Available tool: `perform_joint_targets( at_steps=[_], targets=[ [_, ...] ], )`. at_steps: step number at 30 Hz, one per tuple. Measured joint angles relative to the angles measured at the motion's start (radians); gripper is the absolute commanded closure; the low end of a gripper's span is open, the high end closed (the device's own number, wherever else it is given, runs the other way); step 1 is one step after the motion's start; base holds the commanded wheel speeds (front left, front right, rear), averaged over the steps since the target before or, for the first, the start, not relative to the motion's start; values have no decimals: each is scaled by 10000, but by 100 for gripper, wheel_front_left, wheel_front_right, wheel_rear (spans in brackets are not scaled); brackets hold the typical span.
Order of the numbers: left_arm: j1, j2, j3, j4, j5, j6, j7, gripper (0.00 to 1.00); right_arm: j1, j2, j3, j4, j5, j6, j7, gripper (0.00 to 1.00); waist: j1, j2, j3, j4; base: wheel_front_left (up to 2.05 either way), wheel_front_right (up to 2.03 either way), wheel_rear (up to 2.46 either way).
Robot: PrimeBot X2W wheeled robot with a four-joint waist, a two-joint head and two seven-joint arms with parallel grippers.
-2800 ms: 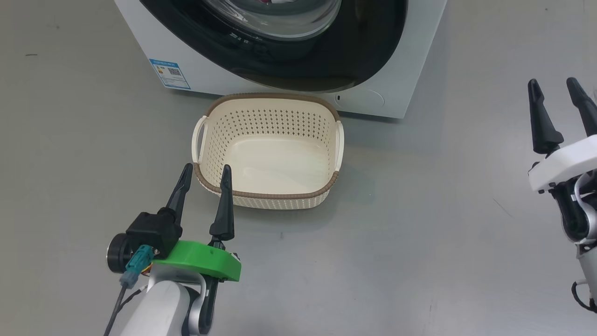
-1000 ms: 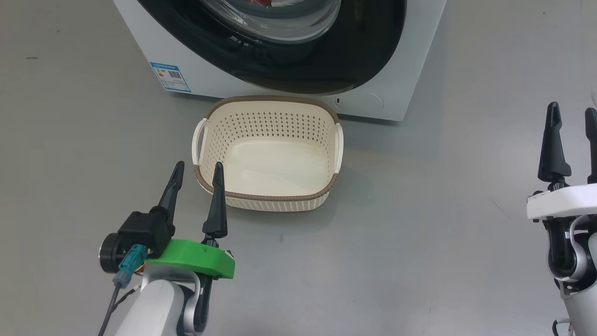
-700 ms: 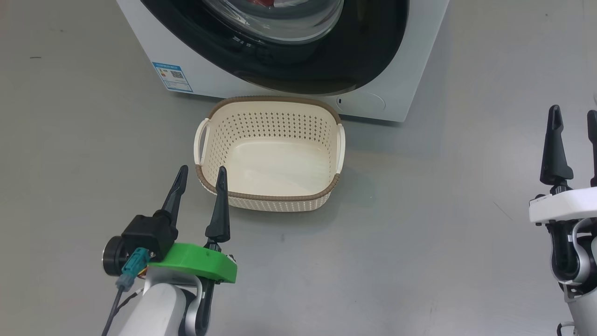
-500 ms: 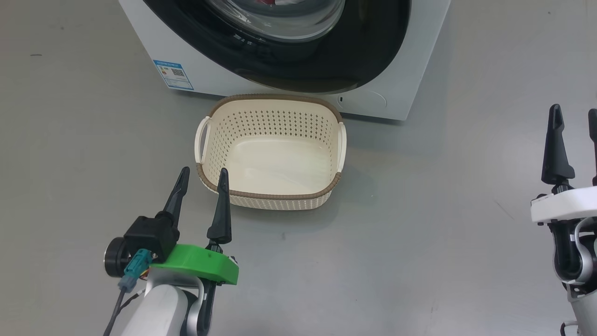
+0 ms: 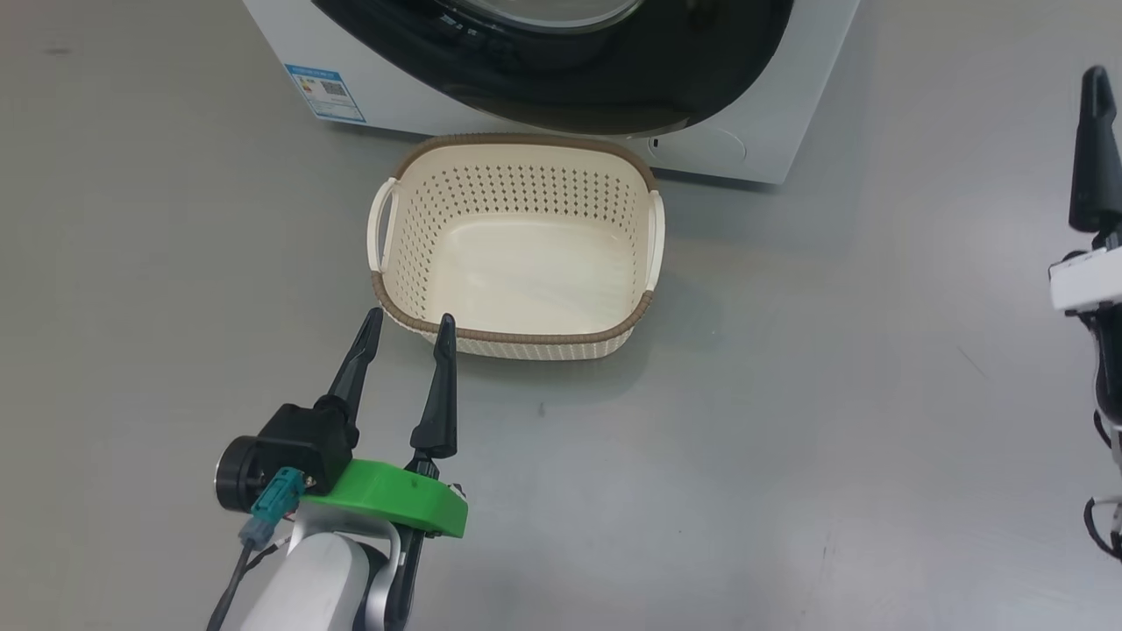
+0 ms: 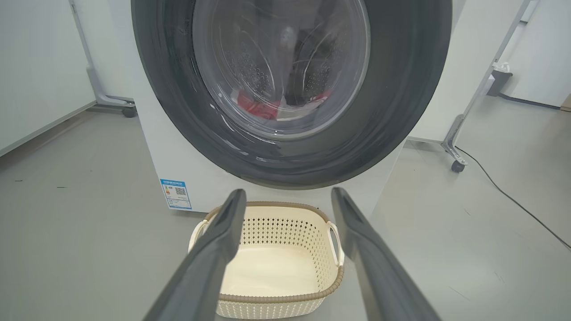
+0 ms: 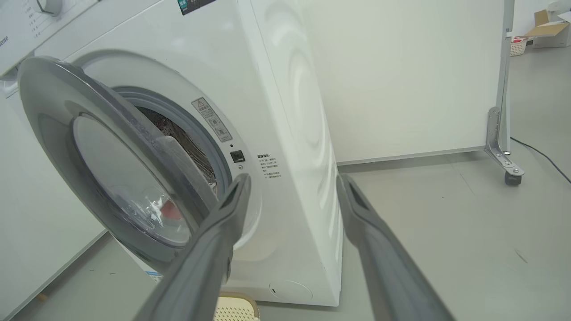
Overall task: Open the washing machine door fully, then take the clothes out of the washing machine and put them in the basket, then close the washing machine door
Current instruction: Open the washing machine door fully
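- Washing machine door (image 7: 111, 178) is standing part-way open, operator, its free edge angling away from the front of the washing machine (image 5: 394, 109). What are your claws doing?
- Your left gripper (image 5: 411, 315) is hovering over the grey floor (image 5: 789, 438), jaws spread wide and gripping nothing, its tips just beside the near left corner of the basket (image 5: 526, 336). Your right gripper (image 7: 294, 178) is gaping just as wide, carrying nothing, pointing at the machine's front from well right of the basket.
- And the clothes?
- The clothes (image 6: 258, 107) are lying inside the drum (image 6: 250, 67), showing red and white through the door's glass. The basket is sitting on the floor just in front of the machine.
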Motion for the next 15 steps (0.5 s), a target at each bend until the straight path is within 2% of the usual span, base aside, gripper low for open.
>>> perform_joint_targets(
  at_steps=[9, 15],
  targets=[
    [-319, 0, -230, -104, -25, -2, 0, 0, -1729, 17, -495, 96, 1434, 86, 1129, 0, 0, 0, 583, 227, 0, 0, 0],
    [-504, 0, -403, -151, -96, 0, 0, 0, -2859, 173, -805, 502, 2558, -21, 2017, 0, 0, 0, 939, 429, 0, 0, 0]
  ],
)
